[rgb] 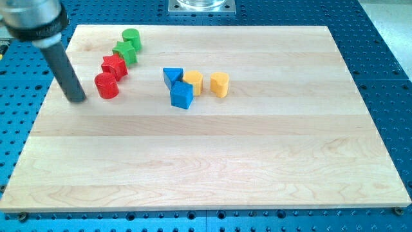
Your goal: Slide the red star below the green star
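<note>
The red star (114,66) lies at the upper left of the wooden board (212,161), touching the green star (125,51) just above and to its right. A green cylinder (131,38) sits above the green star. A red cylinder (107,86) sits just below the red star. My tip (78,99) rests on the board left of the red cylinder, a short gap away, and lower left of the red star.
A blue triangular block (172,77) and a blue cube-like block (181,95) sit near the board's middle top. Two yellow blocks (193,82) (219,84) stand right of them. The board lies on a blue perforated table.
</note>
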